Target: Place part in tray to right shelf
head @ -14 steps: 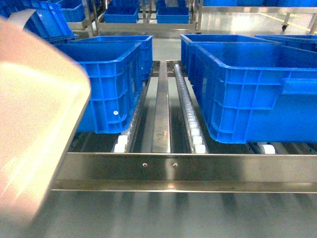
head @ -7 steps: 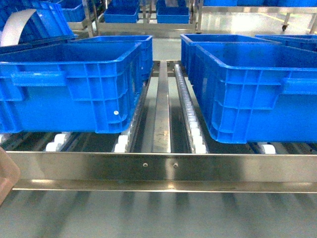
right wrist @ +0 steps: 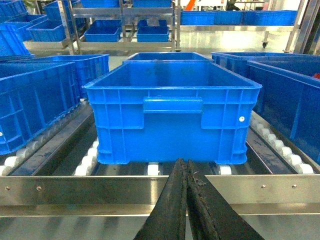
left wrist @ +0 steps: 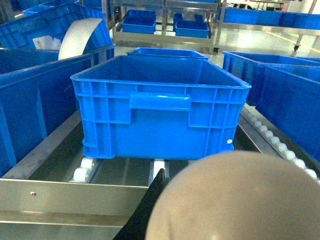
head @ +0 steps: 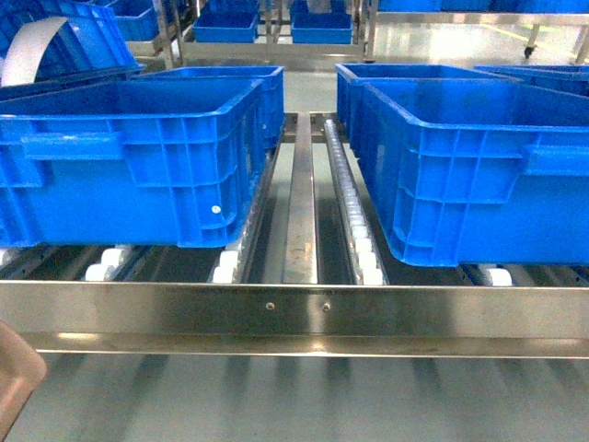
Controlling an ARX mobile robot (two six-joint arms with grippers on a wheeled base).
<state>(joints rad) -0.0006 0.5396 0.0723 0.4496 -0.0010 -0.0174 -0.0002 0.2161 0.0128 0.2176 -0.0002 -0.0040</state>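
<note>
The part is showing in no view, so whether it is lying in the tray [left wrist: 235,200] is untellable; the right gripper [right wrist: 187,200] is hanging pressed together and empty, the left fingers are closed on a big beige thing.

Warehouse (blue crates [head: 138,157], roller racks [head: 294,308])

Shelf: steel flow rack [head: 304,308] w/ white roller tracks [head: 354,216], flat bolted rail at near edge.
On rollers: big blue crate left [head: 138,157], big blue crate right [head: 469,166], more crates far behind both.
</note>
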